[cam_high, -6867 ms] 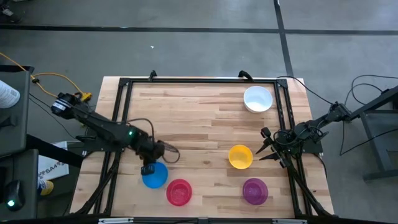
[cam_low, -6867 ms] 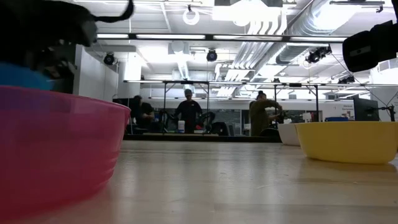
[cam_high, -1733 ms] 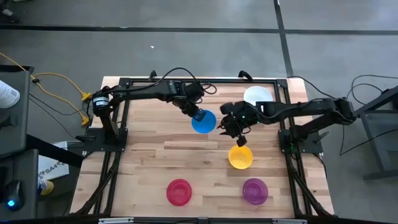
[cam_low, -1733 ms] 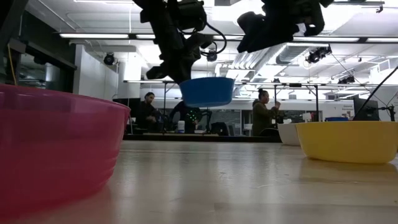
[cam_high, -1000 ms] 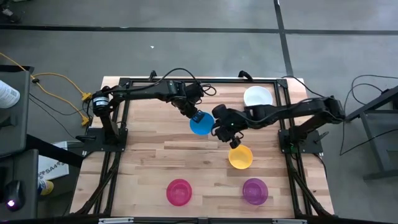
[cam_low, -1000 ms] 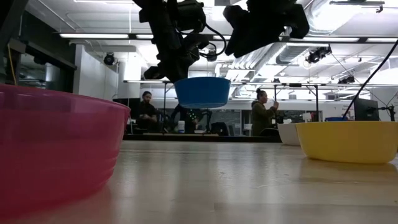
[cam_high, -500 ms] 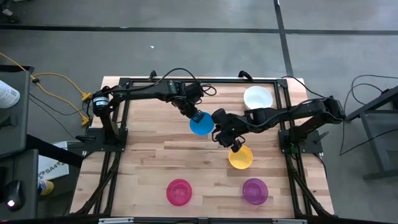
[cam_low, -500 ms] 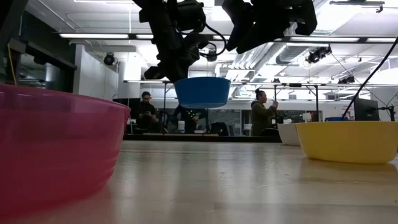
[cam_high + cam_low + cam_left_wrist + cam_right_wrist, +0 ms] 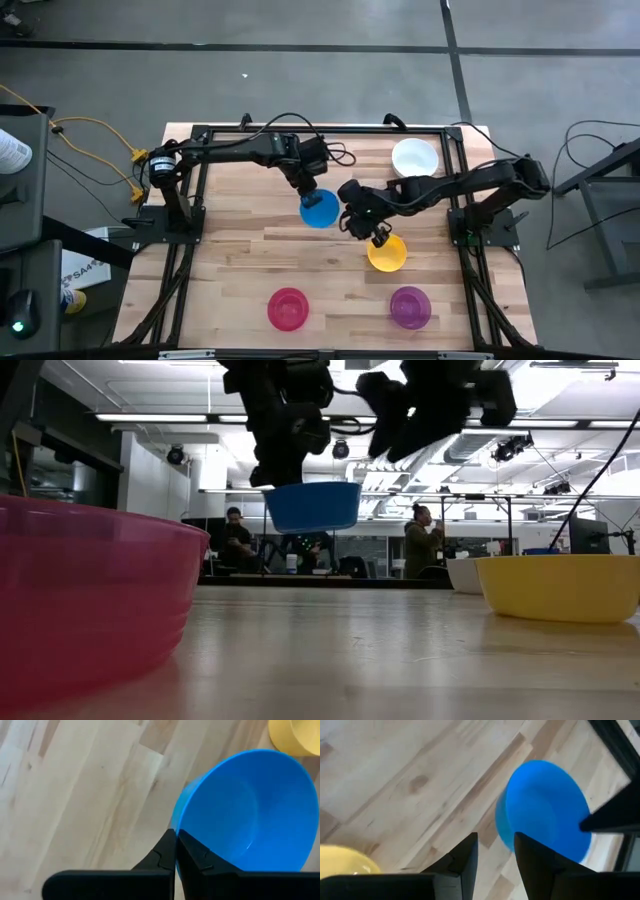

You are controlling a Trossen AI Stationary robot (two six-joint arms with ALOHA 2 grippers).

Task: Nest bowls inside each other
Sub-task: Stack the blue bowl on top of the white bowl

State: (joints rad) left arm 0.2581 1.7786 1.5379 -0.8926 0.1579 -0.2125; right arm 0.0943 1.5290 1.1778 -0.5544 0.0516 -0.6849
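While the left gripper [image 9: 311,193] pinches the blue bowl [image 9: 320,210] by its rim in the high view, that bowl hangs near the table's [image 9: 260,250] centre; the right gripper [image 9: 377,236], fingers apart and empty, sits at its four o'clock, over the yellow bowl's [image 9: 388,254] eleven o'clock edge. White bowl [image 9: 414,158] lies toward one o'clock, pink bowl [image 9: 287,309] at seven, purple bowl [image 9: 409,307] at five.

Low view: the blue bowl [image 9: 313,507] hangs clear above the wood, the pink bowl [image 9: 90,595] looming nearest.

Left wrist view: fingers [image 9: 167,852] closed on the blue rim [image 9: 176,820].

Right wrist view: fingers [image 9: 465,855] spread, holding nothing, the blue bowl [image 9: 545,810] beyond them.
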